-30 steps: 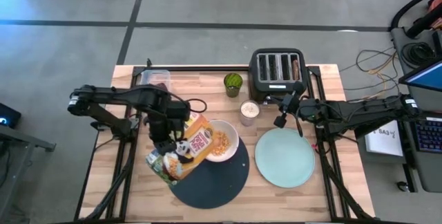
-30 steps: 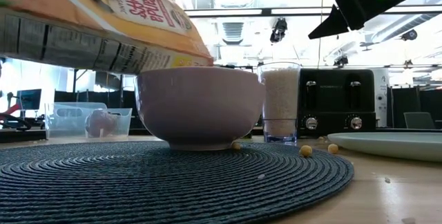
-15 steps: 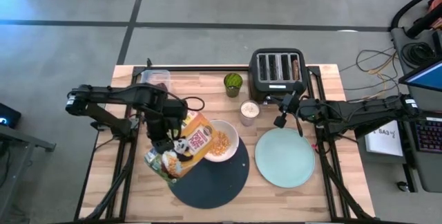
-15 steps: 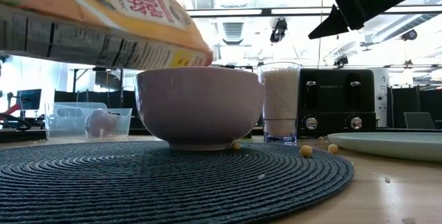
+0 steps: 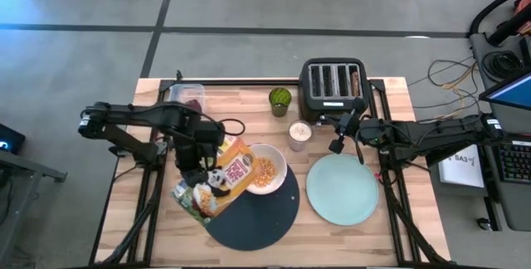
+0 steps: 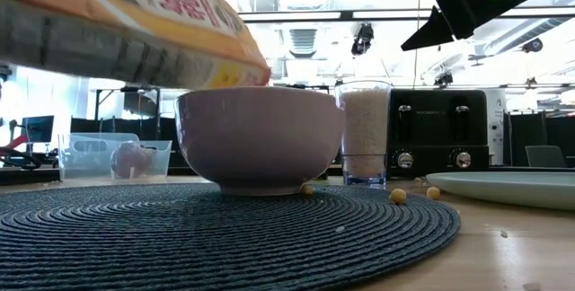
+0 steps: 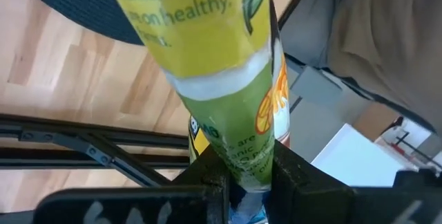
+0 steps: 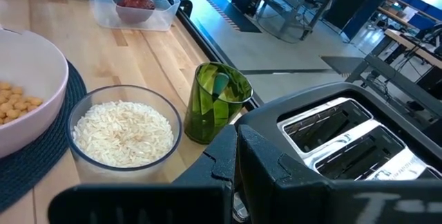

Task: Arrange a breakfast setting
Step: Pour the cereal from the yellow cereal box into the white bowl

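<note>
My left gripper (image 5: 197, 168) is shut on a yellow-and-green cereal box (image 5: 220, 179), which is tilted with its low end over the white bowl (image 5: 280, 158). The bowl holds cereal and stands on the dark navy mat (image 5: 257, 215). The mint-green plate (image 5: 342, 188) lies on the table to the right of the mat. The teal spoon (image 8: 219, 84) stands in a green cup (image 5: 280, 100). The dark red food piece (image 8: 136, 0) lies in the clear tub (image 5: 184, 95). My right gripper (image 5: 338, 142) is shut and empty, above the table between the toaster and the plate. My left gripper pinches the cereal box between its two fingers (image 7: 290, 175), one on each broad face, at the box's narrow green side panel (image 7: 245, 162). It comes from the table's left side. The box is lifted clear and slants, its low end (image 5: 192, 201) toward the bowl.
A black four-slot toaster (image 5: 333, 85) stands at the far edge, with something brown in its right slot (image 5: 355, 79). A glass of rice (image 5: 299, 134) stands between the bowl and the toaster. A few cereal balls (image 6: 397, 196) lie on the table beside the mat.
My left gripper has stayed nearly still with the cereal box. The box has turned slightly about its length, and its low end stays over the bowl's rim.
</note>
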`<state>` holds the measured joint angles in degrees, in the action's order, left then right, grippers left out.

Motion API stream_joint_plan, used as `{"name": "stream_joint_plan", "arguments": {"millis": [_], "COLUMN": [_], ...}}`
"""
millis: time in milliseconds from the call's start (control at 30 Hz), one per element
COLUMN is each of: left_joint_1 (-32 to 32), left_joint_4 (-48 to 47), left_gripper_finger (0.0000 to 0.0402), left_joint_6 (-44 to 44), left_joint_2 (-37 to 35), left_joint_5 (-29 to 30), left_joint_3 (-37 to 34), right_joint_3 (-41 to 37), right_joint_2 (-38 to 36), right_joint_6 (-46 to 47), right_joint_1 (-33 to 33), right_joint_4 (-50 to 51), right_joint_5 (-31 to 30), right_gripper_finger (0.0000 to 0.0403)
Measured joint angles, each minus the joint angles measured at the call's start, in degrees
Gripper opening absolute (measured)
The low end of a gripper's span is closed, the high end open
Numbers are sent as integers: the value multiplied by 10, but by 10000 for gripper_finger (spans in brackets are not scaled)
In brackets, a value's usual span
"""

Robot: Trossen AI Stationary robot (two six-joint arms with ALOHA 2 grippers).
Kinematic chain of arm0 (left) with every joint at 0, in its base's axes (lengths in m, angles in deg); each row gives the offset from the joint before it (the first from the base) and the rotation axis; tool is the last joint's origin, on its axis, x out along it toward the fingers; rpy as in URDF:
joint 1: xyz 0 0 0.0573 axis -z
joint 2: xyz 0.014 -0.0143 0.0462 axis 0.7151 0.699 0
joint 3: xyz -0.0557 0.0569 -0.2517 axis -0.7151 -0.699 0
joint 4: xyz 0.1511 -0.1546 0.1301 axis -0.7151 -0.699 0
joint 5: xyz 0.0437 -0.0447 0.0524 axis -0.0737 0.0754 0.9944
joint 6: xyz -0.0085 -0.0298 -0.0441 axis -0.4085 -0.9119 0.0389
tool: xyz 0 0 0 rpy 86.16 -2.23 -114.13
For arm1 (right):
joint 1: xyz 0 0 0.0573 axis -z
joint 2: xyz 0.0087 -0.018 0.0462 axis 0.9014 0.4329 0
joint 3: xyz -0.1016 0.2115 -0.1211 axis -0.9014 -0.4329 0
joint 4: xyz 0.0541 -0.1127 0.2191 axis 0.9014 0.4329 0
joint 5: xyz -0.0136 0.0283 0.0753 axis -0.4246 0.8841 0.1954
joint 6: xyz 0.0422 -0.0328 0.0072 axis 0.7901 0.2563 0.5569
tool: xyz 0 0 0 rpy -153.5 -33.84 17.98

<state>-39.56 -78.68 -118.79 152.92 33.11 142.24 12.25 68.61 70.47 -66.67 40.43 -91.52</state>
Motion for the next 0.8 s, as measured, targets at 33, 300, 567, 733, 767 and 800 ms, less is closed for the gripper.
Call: {"name": "stream_joint_plan", "arguments": {"millis": [33, 300, 567, 733, 767, 800], "left_joint_1": [0, 7, 14, 13, 13, 13], "left_joint_4": [-1, -2, 13, 10, 13, 8], "left_gripper_finger": [30, 30, 30, 30, 30, 30], "left_joint_6": [-2, -12, -14, -35, -38, -40], "left_joint_2": [-5, -5, -4, -9, -6, -4], "left_joint_5": [0, -12, 3, 14, 17, 18], "left_joint_3": [0, 0, 0, 0, 0, 0], "right_joint_3": [0, 0, 0, 0, 0, 0], "right_joint_2": [0, 0, 0, 0, 0, 0], "right_joint_6": [-1, 0, -3, -4, -4, -4], "right_joint_1": [0, 0, 0, 0, 0, 0], "right_joint_4": [0, 0, 0, 1, 1, 1], "right_joint_5": [0, 0, 0, 0, 0, 0], "right_gripper_finger": [9, 9, 9, 9, 9, 9]}}
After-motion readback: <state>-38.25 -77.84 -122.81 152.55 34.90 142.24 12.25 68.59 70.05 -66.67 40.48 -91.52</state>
